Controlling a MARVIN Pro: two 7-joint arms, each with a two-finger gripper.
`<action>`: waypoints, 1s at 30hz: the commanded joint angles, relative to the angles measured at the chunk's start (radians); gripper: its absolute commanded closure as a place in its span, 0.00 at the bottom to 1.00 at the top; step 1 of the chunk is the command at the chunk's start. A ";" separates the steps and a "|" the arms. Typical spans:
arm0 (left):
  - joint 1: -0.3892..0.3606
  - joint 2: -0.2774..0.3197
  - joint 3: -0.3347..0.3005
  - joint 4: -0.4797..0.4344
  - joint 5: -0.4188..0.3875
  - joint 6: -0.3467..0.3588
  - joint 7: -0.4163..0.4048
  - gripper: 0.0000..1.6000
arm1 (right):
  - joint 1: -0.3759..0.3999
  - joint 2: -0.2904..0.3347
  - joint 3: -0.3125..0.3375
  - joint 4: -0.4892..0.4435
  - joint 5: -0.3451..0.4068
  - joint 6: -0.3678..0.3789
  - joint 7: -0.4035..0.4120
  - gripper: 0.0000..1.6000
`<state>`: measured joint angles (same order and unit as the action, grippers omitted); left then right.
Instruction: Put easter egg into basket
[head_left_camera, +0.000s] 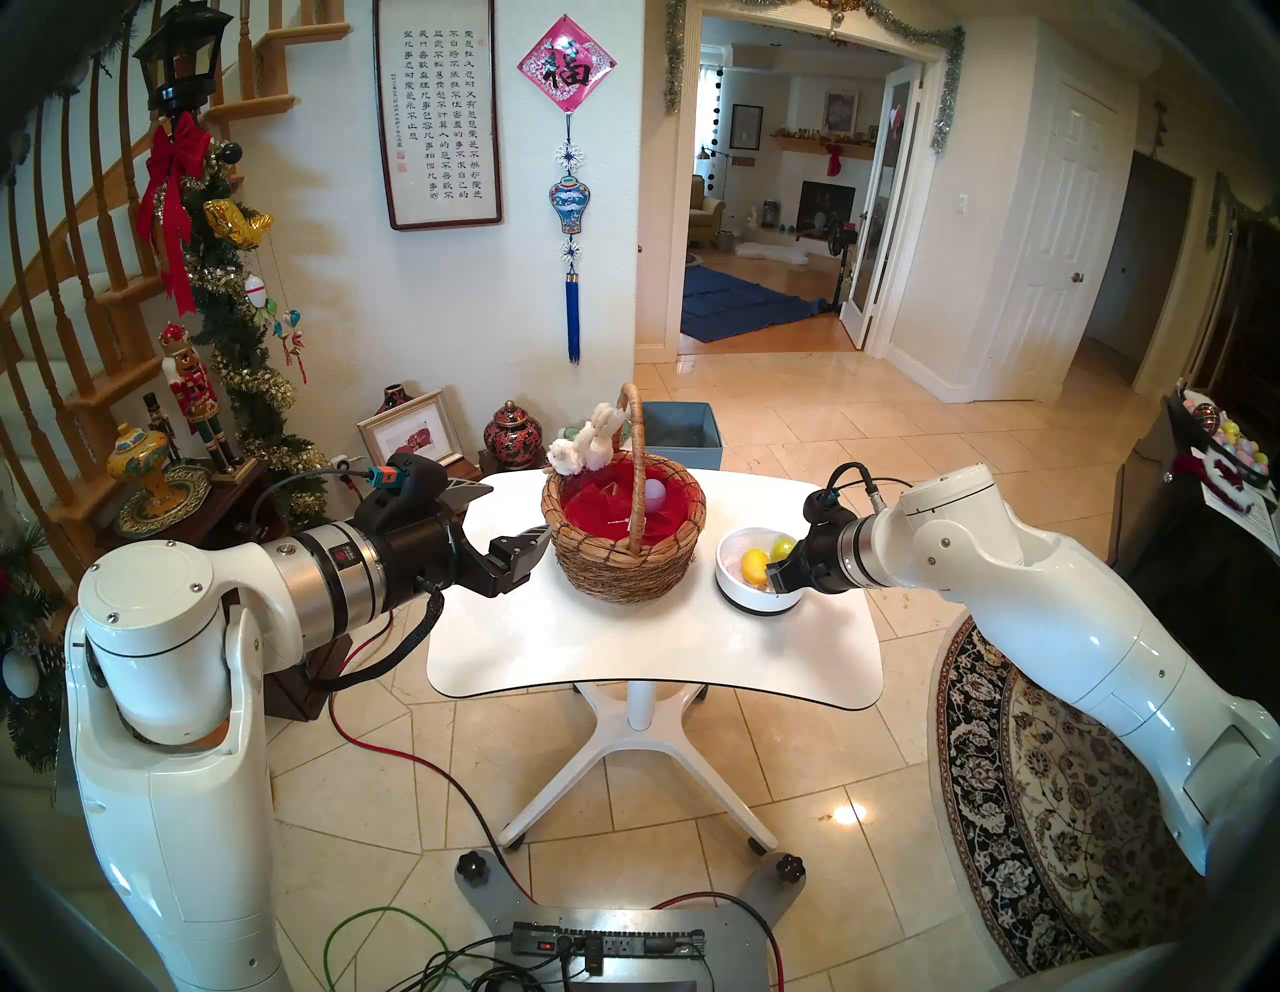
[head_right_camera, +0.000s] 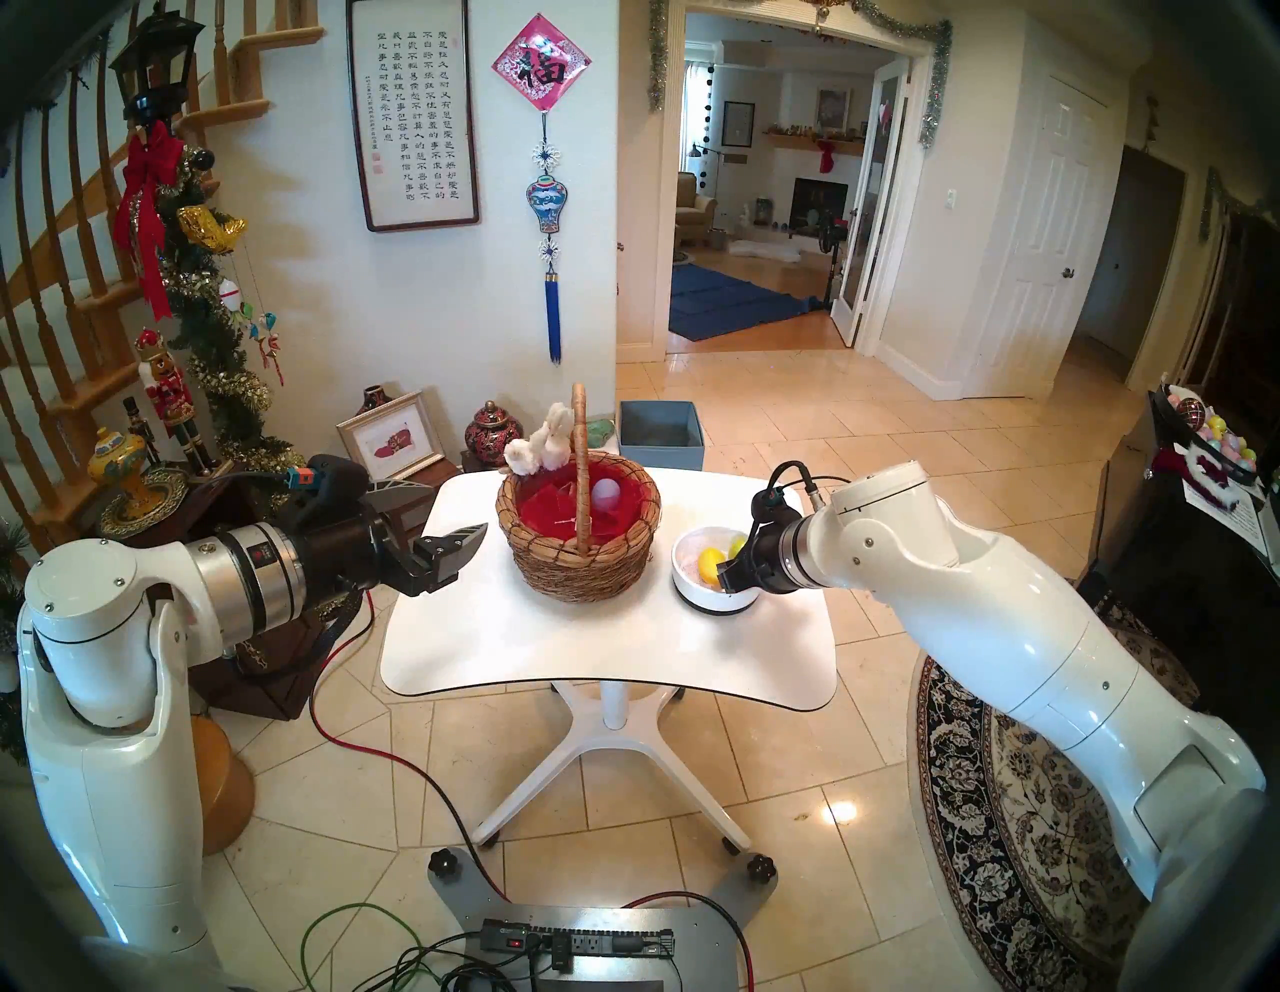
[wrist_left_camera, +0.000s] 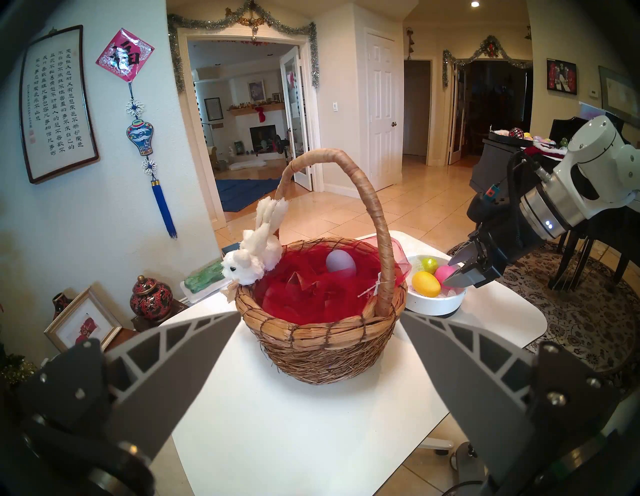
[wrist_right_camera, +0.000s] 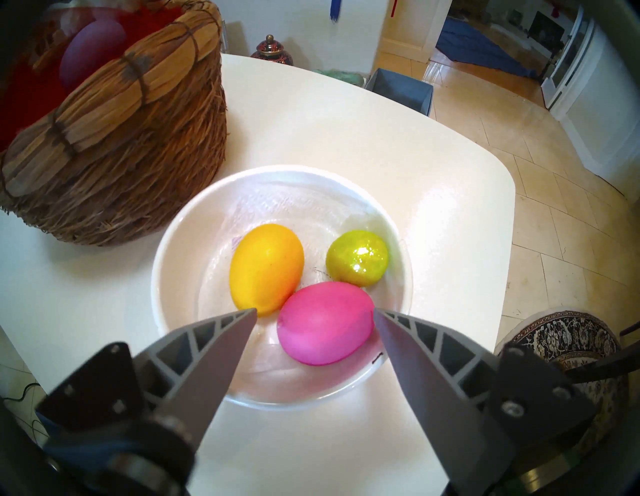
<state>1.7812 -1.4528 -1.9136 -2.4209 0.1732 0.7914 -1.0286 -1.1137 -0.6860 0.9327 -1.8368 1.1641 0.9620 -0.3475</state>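
Easter eggs sit three together in the small white bowl (wrist_right_camera: 180, 242) on the right side of the white table (head_left_camera: 623, 658) — a pink egg (wrist_right_camera: 325, 324) nearest the right gripper (wrist_right_camera: 315, 311), a yellow egg (wrist_right_camera: 266, 268) touching it on one side, and a glittery green egg (wrist_right_camera: 356, 258) just behind. They look like hollow plastic shells: light, stiff and smooth, so I would expect them to squirt out of a pinch that lands off-centre. The pink one lies on its side, and its broad middle seems the place to take it, one finger on each long flank. The right gripper hangs tilted down over the bowl with its jaws partly open, the tips standing either side of the pink egg and, as far as I can see, closed on nothing yet. Just beside the bowl stands the basket (wrist_left_camera: 322, 332), brown wicker with a red lining, a tall arched handle (wrist_left_camera: 367, 207) and a white plush bunny (wrist_left_camera: 256, 256) on its rim — a pale lilac egg (wrist_left_camera: 341, 265) already rests inside. That handle could get in the way of a carry across. The left gripper (head_left_camera: 509, 523) waits on the basket's other side, jaws wide and empty.
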 joint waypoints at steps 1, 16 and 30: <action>-0.003 0.001 0.002 -0.005 0.001 -0.001 0.001 0.00 | 0.039 0.014 -0.020 0.001 -0.002 -0.002 -0.013 0.22; -0.003 0.001 0.002 -0.005 0.001 -0.001 0.001 0.00 | 0.071 0.017 -0.061 0.008 0.000 -0.002 -0.028 0.51; -0.003 0.001 0.002 -0.005 0.001 -0.001 0.001 0.00 | 0.108 0.039 -0.041 -0.044 0.013 -0.002 -0.054 0.52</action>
<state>1.7812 -1.4528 -1.9136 -2.4209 0.1732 0.7914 -1.0288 -1.0467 -0.6637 0.8655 -1.8477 1.1684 0.9619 -0.3913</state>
